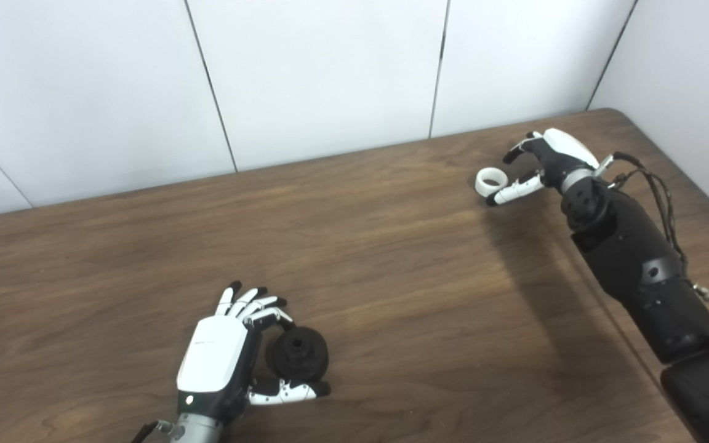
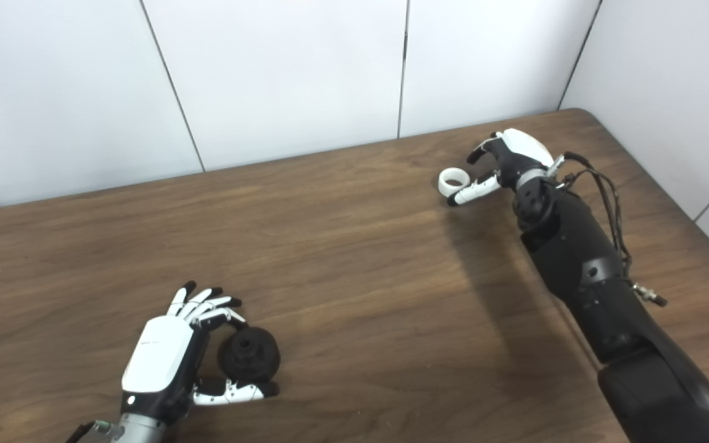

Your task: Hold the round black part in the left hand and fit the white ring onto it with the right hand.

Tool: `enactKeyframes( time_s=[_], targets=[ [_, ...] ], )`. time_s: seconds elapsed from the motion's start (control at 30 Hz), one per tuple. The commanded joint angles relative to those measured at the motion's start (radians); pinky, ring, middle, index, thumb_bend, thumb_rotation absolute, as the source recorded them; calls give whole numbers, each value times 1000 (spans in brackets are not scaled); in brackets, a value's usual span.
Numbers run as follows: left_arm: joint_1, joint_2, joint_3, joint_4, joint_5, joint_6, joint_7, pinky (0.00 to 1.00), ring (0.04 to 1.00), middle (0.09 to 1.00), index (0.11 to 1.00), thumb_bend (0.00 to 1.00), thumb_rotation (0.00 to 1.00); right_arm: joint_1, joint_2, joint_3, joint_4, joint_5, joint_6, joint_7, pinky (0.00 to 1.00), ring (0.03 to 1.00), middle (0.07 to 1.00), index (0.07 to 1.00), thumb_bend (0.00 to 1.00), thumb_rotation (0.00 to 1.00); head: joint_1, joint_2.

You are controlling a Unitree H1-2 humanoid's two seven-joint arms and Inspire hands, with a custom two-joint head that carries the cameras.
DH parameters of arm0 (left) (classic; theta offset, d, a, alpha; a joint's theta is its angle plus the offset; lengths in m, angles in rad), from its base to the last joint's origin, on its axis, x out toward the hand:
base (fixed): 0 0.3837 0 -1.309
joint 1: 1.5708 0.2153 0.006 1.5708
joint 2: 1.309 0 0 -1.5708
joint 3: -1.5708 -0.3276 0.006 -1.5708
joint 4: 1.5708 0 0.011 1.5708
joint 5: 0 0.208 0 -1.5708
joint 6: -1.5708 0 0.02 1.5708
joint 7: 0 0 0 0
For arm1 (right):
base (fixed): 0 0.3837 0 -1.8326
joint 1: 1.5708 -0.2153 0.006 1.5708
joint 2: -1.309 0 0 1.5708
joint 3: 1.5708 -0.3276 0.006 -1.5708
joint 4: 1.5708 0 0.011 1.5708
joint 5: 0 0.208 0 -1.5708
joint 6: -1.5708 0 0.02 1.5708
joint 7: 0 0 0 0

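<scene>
1. Here the left hand (image 1: 219, 360) lies low on the wooden table (image 1: 391, 258) near its front edge, fingers spread and loosely curved, thumb stretched out along the tabletop
2. The round black part (image 1: 298, 354) sits on the table in the gap between that thumb and the fingers; the fingertips (image 1: 271, 317) reach its upper edge and the thumb lies just below it, a loose cupping rather than a firm clasp, and whether they truly press on it is hard to tell
3. The right hand (image 2: 505, 163) is far across the table near the back right corner, fingers apart and bent, with the white ring (image 2: 454, 179) just beside its thumb tip; it looks close to touching, but no closed pinch shows
4. The ring rests on the table, well apart from the black part
5. The right palm's underside is hidden, and the left wrist is cut off by the bottom edge
6. A bundle of dark cables (image 1: 659, 197) loops beside the right forearm; white wall panels (image 1: 330, 74) stand behind the table
</scene>
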Motion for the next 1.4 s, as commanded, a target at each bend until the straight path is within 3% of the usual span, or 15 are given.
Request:
enactKeyframes(
  time_s=[0.0,0.5,0.77,1.37],
  targets=[
    [30,28,1,6,11,8,-30,1000,888,781,484,525,54,-54,-34,3,-6,-10,-7,-20,977,1000,972,711,930,302,0,1],
    [28,23,1,8,11,9,-28,1000,887,780,484,525,53,-75,-21,25,11,-18,-2,-24,1000,1000,964,726,928,318,6,-2],
    [28,22,-3,6,24,14,-28,1000,888,781,484,525,54,-72,-15,30,9,-3,-12,-42,918,990,940,716,931,312,8,0],
    [26,21,-3,5,26,17,-30,1000,884,778,484,525,54,-74,-11,31,2,1,-2,-31,913,998,932,692,917,304,9,1]
  ],
)
